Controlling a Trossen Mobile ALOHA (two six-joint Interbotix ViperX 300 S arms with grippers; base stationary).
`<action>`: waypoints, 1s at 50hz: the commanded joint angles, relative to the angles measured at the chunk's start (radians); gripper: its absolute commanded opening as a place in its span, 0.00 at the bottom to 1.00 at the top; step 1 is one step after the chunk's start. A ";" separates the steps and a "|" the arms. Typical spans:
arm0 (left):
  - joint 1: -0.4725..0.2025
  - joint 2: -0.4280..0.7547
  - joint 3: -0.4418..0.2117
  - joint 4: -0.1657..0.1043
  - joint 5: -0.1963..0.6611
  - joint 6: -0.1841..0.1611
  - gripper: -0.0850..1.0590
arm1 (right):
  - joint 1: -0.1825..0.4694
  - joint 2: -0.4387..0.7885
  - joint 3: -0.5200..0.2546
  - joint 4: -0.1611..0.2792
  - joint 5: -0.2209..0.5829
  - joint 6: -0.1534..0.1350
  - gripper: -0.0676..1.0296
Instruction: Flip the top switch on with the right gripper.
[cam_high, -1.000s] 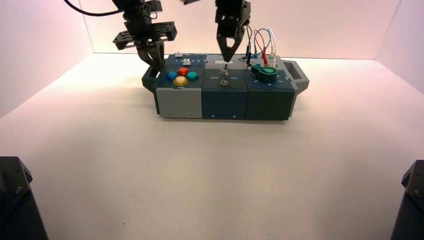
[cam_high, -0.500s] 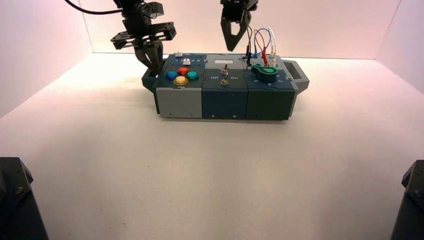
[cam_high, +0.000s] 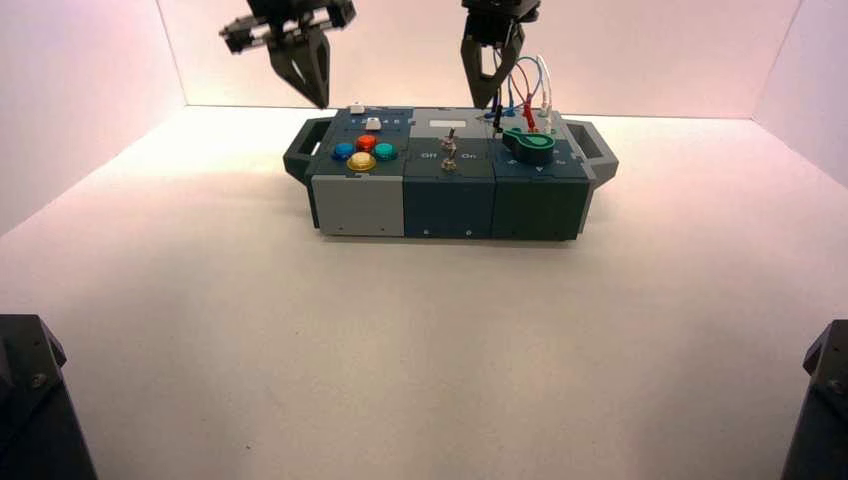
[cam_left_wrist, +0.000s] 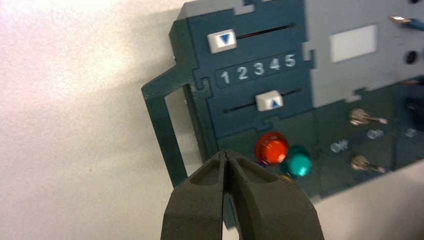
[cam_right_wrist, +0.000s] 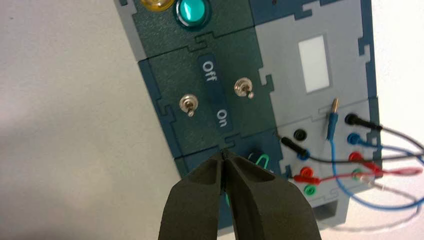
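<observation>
The top switch (cam_right_wrist: 243, 89) is a tiny metal toggle on the box's dark middle panel, on the side of the white window. Its lever leans toward the "On" lettering. It also shows in the high view (cam_high: 450, 135) and the left wrist view (cam_left_wrist: 358, 117). Its twin (cam_right_wrist: 189, 104) sits nearer the box's front. My right gripper (cam_high: 483, 100) hangs above the box's back, right of the switches and near the wires, shut and empty; it also shows in the right wrist view (cam_right_wrist: 223, 151). My left gripper (cam_high: 315, 95) is shut and empty, high above the box's left end.
The box (cam_high: 358, 205) has red (cam_high: 367, 142), blue, teal and yellow round buttons on its left. Two white sliders (cam_left_wrist: 269, 101) sit by the numbers 1 to 5. A green knob (cam_high: 533, 146) and plugged wires (cam_high: 528, 85) are on the right. Walls enclose the table.
My right gripper has risen from just above the top switch and moved right, toward the wires. My left gripper has also lifted away from the box's left end.
</observation>
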 joint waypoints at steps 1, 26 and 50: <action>-0.005 -0.067 -0.025 0.003 0.029 0.002 0.05 | -0.005 -0.069 0.011 0.003 0.000 0.008 0.04; -0.018 -0.181 0.077 0.006 -0.055 0.028 0.05 | -0.021 -0.199 0.129 0.003 -0.026 0.077 0.04; -0.018 -0.189 0.087 0.005 -0.081 0.028 0.05 | -0.021 -0.173 0.155 0.003 -0.058 0.077 0.04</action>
